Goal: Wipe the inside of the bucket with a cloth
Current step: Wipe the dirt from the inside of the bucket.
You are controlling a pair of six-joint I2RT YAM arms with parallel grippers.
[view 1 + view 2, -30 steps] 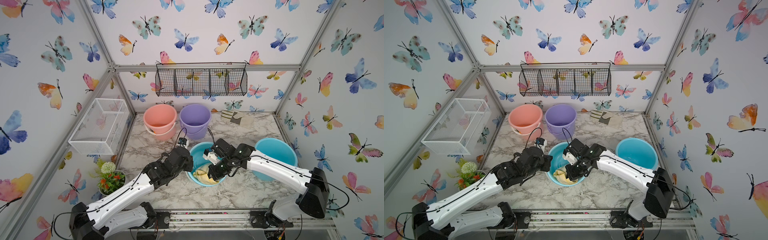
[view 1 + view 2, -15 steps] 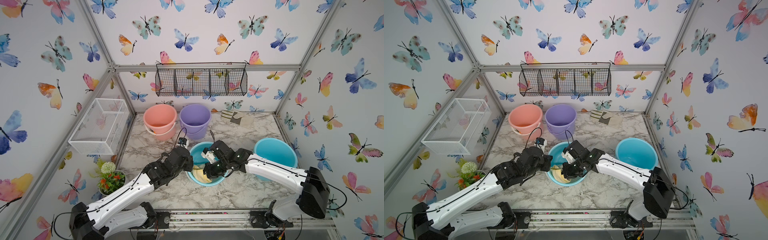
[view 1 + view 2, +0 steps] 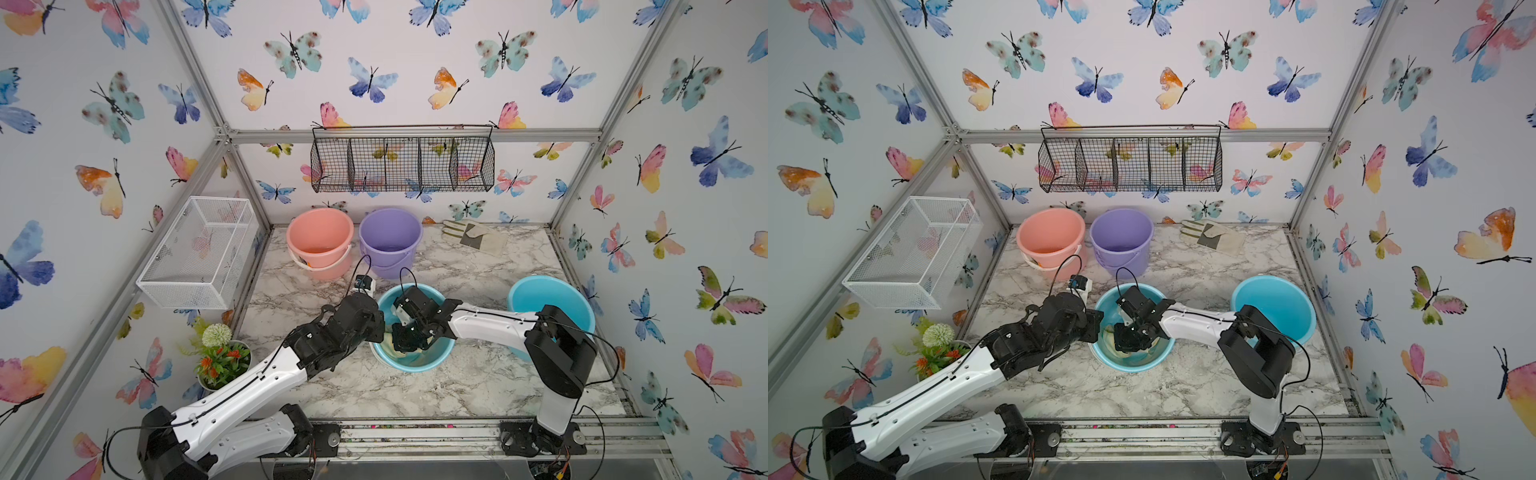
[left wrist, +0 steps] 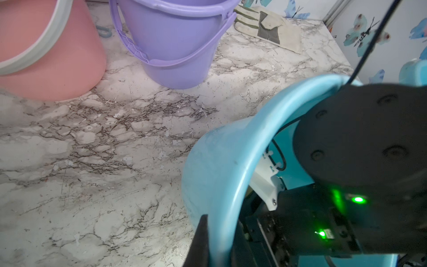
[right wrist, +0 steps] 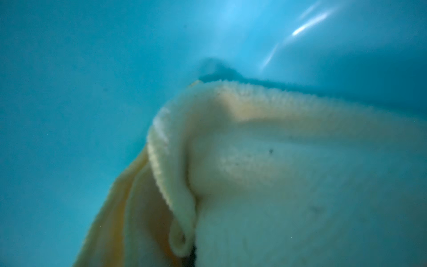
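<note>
Light-blue plastic bucket (image 3: 419, 365): L gripper (image 3: 380, 332) clenched on rim. R gripper (image 3: 405, 343) grips pale yellow terry cloth (image 5: 277, 185) inside; wipe part-done, prob.

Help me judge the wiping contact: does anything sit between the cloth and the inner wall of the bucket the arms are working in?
Nothing visible does. In the right wrist view the cloth lies folded against the inner wall of the teal bucket, with only bare plastic beyond it.
</note>
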